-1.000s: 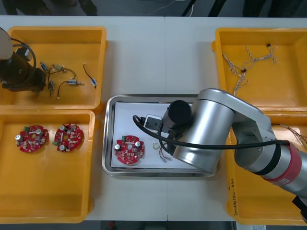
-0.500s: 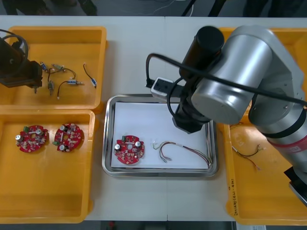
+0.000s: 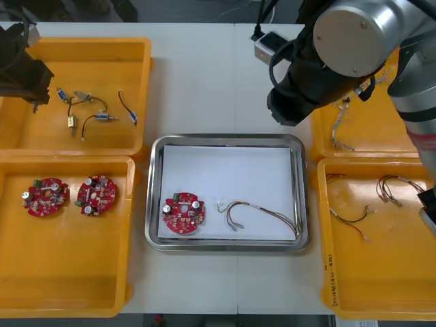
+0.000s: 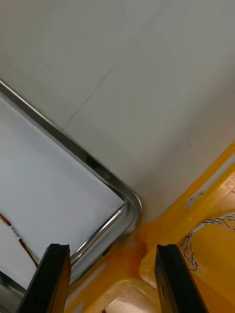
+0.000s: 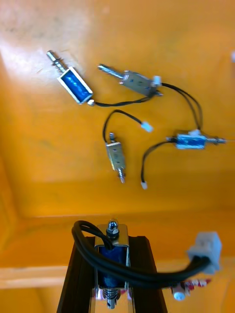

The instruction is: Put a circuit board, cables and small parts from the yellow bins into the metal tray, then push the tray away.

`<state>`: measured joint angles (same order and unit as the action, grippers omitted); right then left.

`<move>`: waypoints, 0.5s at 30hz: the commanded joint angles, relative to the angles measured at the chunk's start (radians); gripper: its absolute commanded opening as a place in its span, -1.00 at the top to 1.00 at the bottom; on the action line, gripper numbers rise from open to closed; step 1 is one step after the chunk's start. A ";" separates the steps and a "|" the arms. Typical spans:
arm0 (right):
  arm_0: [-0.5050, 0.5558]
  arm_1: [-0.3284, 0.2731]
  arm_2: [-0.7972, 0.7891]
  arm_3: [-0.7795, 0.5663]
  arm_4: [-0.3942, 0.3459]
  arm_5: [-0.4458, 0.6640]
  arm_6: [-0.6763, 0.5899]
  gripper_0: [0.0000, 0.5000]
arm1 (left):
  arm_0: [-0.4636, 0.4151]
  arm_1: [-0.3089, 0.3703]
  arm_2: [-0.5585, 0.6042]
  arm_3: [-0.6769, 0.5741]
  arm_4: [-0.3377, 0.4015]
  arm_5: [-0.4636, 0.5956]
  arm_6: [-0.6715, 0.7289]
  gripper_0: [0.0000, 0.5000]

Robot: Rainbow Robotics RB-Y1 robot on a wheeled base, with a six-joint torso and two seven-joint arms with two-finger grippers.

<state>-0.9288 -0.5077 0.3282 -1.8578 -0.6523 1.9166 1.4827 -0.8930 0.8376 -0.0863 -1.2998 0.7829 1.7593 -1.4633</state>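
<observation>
Light tabletop (image 3: pixel 204 82) is carrying four yellow bins (image 3: pixel 68 266), two at each side, with the metal tray (image 3: pixel 225 139) sitting between them, white inside. The right arm is hanging high over the gap between the tray and the far right bin (image 3: pixel 381 129). Its right gripper (image 4: pixel 112 257) is showing both fingers (image 4: pixel 54 279) spread wide with nothing between them. The tray's rounded corner is lying just beyond the fingertips. Past the outer finger, inside the bin, a loop of twisted blue and white cable (image 4: pixel 188 247) is resting. I judge that cable to be the next pick, which would explain the spread fingers facing that way.

Inside the tray a round red circuit board (image 3: pixel 183 215) and a red and yellow cable (image 3: pixel 262 214) are already lying near each other, not touching.

The left gripper (image 5: pixel 111 244) is hovering over the far left bin (image 5: pixel 49 171), its fingers clamping a small metal part (image 5: pixel 111 254) upright between them. The part's black lead is looping across the fingertips, and its white plug (image 5: pixel 203 247) is dangling just beside one finger. Five loose small metal parts (image 5: pixel 116 156) are lying on the bin floor beyond the fingertips, well apart from them. The gripped part seems to be raised off the floor, probably for carrying to the tray.
</observation>
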 commanded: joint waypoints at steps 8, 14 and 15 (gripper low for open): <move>-0.051 -0.107 -0.198 0.103 0.046 0.003 -0.030 -1.00 | 0.003 0.048 -0.036 -0.332 0.110 0.147 0.368 1.00; -0.051 -0.132 -0.287 0.190 0.063 0.003 -0.033 -1.00 | -0.017 0.015 -0.104 -0.481 0.171 0.161 0.495 1.00; -0.051 -0.133 -0.294 0.196 0.068 0.003 -0.032 -1.00 | -0.020 0.011 -0.110 -0.495 0.173 0.161 0.508 1.00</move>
<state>-0.9366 -0.6033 0.1029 -1.6799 -0.6032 1.9167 1.4827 -0.8930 0.8379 -0.1627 -1.7317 0.9384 1.9078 -0.9152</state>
